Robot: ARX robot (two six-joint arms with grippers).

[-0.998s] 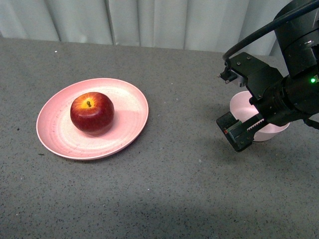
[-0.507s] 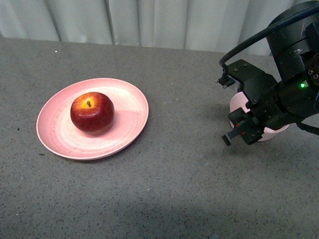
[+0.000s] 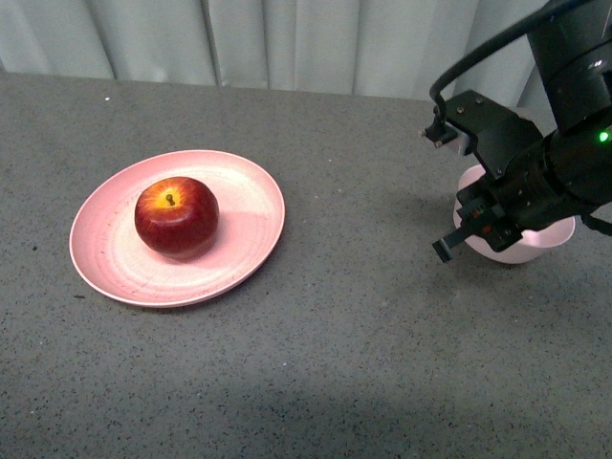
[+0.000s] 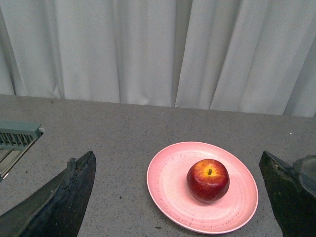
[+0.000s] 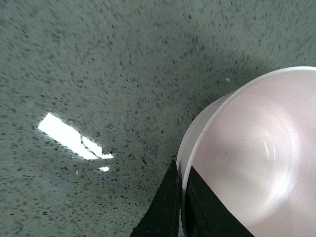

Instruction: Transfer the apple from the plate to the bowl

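Observation:
The dark red apple (image 3: 176,217) with a yellow patch at its stem sits on the salmon-pink plate (image 3: 244,182) at the left of the grey table. Both show in the left wrist view, the apple (image 4: 208,180) on the plate (image 4: 168,173), between the wide-open fingers of my left gripper (image 4: 180,197), which is well back from them. My right gripper (image 3: 469,228) at the right is shut on the near-left rim of the pale pink bowl (image 3: 535,247). In the right wrist view its two black fingers (image 5: 165,207) pinch the rim of the empty bowl (image 5: 252,158).
Grey speckled tabletop (image 3: 335,363) runs across the front view. A pale curtain (image 3: 287,43) hangs behind the table's far edge. A grey grille-like object (image 4: 15,138) shows at the side of the left wrist view.
My right gripper has closed from open onto the bowl's rim. The bowl has shifted slightly right. The apple and plate have not moved.

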